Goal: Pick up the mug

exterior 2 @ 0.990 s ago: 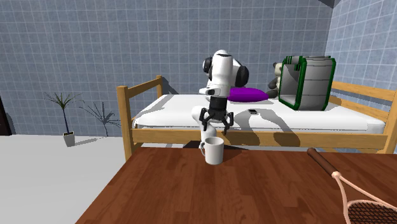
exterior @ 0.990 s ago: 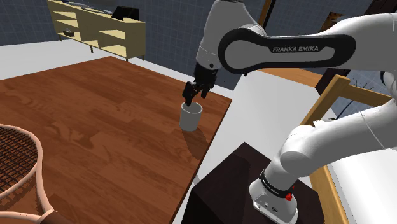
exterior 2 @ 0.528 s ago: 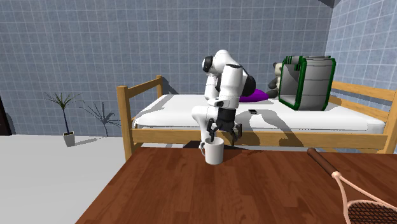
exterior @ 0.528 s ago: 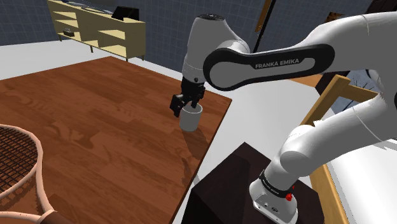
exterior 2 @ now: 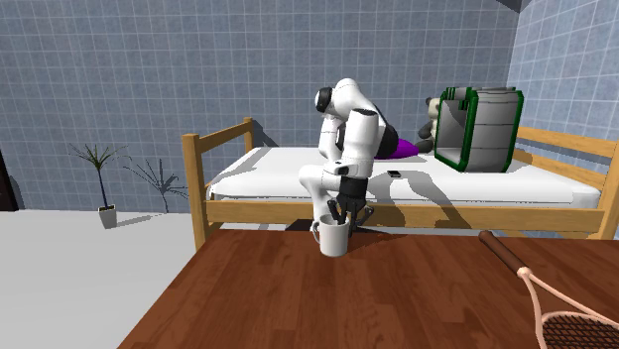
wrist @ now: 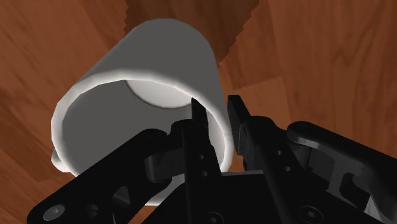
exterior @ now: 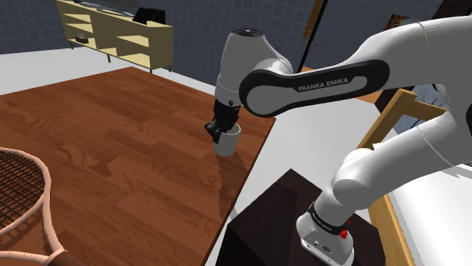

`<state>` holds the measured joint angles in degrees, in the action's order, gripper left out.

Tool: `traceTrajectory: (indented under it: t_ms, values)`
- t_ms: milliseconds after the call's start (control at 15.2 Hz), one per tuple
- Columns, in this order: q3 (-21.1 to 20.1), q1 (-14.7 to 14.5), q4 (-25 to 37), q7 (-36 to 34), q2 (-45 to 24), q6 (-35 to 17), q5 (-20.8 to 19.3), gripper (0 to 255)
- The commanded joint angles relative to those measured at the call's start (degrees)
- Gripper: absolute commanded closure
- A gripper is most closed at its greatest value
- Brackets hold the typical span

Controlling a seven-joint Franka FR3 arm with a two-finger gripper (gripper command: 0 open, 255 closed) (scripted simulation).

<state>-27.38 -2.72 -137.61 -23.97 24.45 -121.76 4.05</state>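
Items by count: one white mug [exterior: 226,142]; one wooden table [exterior: 113,151]; one white arm [exterior: 318,75] with one black gripper [wrist: 216,108] of two fingers [wrist: 197,130]; one dark stand [exterior: 265,227]; one racket [exterior 2: 570,319]; one wooden-framed bed [exterior 2: 417,184]; one purple cushion [exterior 2: 402,148]; one green-trimmed bag [exterior 2: 478,129]; one potted plant [exterior 2: 100,171]; one shelf unit [exterior: 113,34].

The gap between the fingers [wrist: 198,127] is wider than the wall of the mug [exterior: 225,143], which is not yet clasped there, one finger inside the cup and one outside. Open counter [exterior: 113,151] is left on the shoulder view's left of the mug, as far as a racket [exterior: 23,196] lying well apart at the near corner. On the other side the counter's edge is met near the mug, with the stand [exterior: 280,219] beyond it. A bed's wooden rail [exterior 2: 397,213] is seen behind the counter in the second exterior view.
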Motion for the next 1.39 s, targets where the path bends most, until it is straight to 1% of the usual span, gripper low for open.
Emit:
traceTrajectory:
  t_ms: [0,396,1320]
  values:
    - [0.0,0.0,-0.04,0.0,0.0,-0.05,0.0,255]
    - [0.03,-0.03,-0.22,0.05,0.12,-0.12,0.05,255]
    - [1.85,0.08,8.9,1.46,2.18,10.95,0.06,255]
